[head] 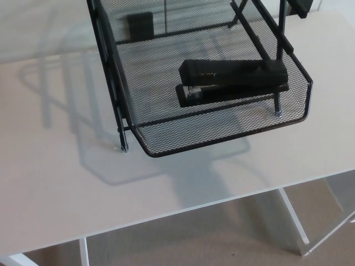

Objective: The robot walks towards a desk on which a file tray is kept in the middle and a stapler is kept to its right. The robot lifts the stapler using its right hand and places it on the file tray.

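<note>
A black stapler (233,82) lies on its base inside the black wire-mesh file tray (222,137), lengthwise across the tray's lower shelf, toward its right side. The tray stands on thin legs on the white desk (66,183), reaching out of the picture at the top. No hand touches the stapler. Neither of my hands shows in the head view.
The desk's front edge (166,213) runs across the lower picture, with beige carpet (199,238) and white desk legs (294,224) below it. A black block (140,25) sits at the back of the tray. The tray's shadow falls on the desk to its left.
</note>
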Motion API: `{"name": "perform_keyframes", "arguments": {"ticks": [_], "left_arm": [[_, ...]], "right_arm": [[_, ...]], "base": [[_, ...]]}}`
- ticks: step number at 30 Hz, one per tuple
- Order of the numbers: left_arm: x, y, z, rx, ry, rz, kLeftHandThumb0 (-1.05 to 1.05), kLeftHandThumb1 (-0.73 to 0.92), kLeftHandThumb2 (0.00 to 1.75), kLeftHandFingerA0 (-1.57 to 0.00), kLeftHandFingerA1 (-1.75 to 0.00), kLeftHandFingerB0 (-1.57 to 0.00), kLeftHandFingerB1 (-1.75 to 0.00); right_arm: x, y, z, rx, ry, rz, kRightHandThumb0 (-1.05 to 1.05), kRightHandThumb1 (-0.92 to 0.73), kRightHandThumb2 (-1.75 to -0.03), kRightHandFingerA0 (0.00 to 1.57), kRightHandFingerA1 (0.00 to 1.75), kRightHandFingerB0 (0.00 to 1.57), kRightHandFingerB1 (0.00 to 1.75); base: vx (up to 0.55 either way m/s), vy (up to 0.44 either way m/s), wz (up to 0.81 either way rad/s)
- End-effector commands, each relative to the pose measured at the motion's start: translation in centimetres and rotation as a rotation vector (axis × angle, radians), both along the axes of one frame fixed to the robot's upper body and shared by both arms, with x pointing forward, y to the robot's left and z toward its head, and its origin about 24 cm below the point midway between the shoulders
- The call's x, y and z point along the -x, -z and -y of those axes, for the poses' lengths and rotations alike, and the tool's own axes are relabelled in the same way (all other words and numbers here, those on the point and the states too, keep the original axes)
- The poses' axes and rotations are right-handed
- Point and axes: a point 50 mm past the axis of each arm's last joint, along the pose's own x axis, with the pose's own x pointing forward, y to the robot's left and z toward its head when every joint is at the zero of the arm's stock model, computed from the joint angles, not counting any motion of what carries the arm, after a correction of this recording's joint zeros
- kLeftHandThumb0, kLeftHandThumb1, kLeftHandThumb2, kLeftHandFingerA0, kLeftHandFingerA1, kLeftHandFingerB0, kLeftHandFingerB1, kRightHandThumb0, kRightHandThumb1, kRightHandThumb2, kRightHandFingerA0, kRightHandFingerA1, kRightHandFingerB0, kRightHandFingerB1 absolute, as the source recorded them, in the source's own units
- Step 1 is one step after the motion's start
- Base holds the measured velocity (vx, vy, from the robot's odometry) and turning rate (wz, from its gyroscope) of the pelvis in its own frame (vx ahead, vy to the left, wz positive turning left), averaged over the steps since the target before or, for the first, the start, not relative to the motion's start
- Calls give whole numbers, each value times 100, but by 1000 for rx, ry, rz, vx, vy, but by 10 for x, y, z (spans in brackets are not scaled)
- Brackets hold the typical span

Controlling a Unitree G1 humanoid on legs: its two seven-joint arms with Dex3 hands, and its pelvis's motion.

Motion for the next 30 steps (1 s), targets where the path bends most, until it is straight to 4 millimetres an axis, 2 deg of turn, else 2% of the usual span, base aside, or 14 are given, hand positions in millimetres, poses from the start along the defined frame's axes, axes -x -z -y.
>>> {"name": "perform_keyframes", "arguments": {"ticks": [1, 2, 4, 5, 8, 9, 11, 12, 16, 19, 21, 22, 27, 30], "left_arm": [[3, -6, -6, -18, 18, 21, -52, 86, 65, -24, -44, -27, -38], [3, -6, -6, -18, 7, 20, -52, 86, 65, -24, -43, -26, -37], [3, -5, -7, -25, 5, 21, -53, 86, 65, -29, -44, -32, -39], [2, -5, -7, -35, 9, 18, -62, 72, 100, -29, -56, -26, -50], [0, -6, -7, -45, 17, 17, -59, 71, 102, -33, -59, -24, -50], [-1, -6, -7, -27, 0, 28, -52, 87, 65, -30, -46, -32, -39], [-1, -7, -6, -21, 9, 30, -53, 86, 65, -29, -44, -32, -39], [-1, -7, -6, -36, 37, 14, -54, 88, 66, -30, -43, -33, -39], [-1, -6, -6, -24, -6, 23, -54, 86, 65, -28, -42, -31, -38], [-1, -5, -5, -17, 13, 35, -54, 87, 65, -30, -43, -32, -38], [1, -5, -5, -17, 7, 35, -54, 86, 65, -29, -43, -30, -37], [1, -5, -5, -29, 22, 28, -59, 72, 103, -34, -59, -27, -52], [1, -5, -6, -30, 33, 27, -62, 73, 102, -28, -55, -31, -53], [2, -5, -6, -18, 18, 31, -54, 87, 66, -30, -44, -32, -38]], "right_arm": [[145, 25, 192, -694, 497, 151, -79, -59, -90, 68, 86, 4, 21], [150, 40, 200, -751, 517, 148, -77, -56, -93, 21, 68, 3, 25], [158, 69, 217, -824, 588, 122, -72, -52, -96, 0, 29, 3, 27], [165, 91, 227, -861, 643, 100, -73, -71, -61, 11, 46, 1, 28], [178, 128, 234, -900, 751, 66, -74, -53, -93, 7, 55, 0, 20], [182, 146, 234, -930, 764, 64, -70, -71, -61, 14, 51, 0, 25], [189, 178, 235, -1056, 802, 52, -68, -69, -60, 9, 51, 1, 23], [190, 186, 234, -1049, 850, 42, -69, -52, -94, 0, 49, 0, 24], [191, 224, 233, -1187, 937, 0, -71, -53, -93, 1, 37, 3, 23], [185, 257, 228, -1486, 1009, 55, -53, -68, -59, 13, 93, 1, 31], [183, 264, 220, -1690, 1000, 83, -53, -60, -78, 7, 68, 4, 19], [181, 269, 218, -1718, 998, 62, -42, -67, -68, 0, 49, 0, 14], [179, 292, 215, -1825, 1081, 90, -37, -69, -60, 6, 55, 0, 25], [185, 317, 207, -1808, 1098, 29, -37, -66, -66, 0, 47, 0, 15]], "base": [[0, 0, 0], [0, 0, 0], [0, 0, 0], [0, 0, 0], [0, 0, 0], [0, 0, 0], [0, 0, 0], [0, 0, 0], [0, 0, 0], [0, 0, 0], [0, 0, 0], [0, 0, 0], [0, 0, 0], [0, 0, 0]]}}
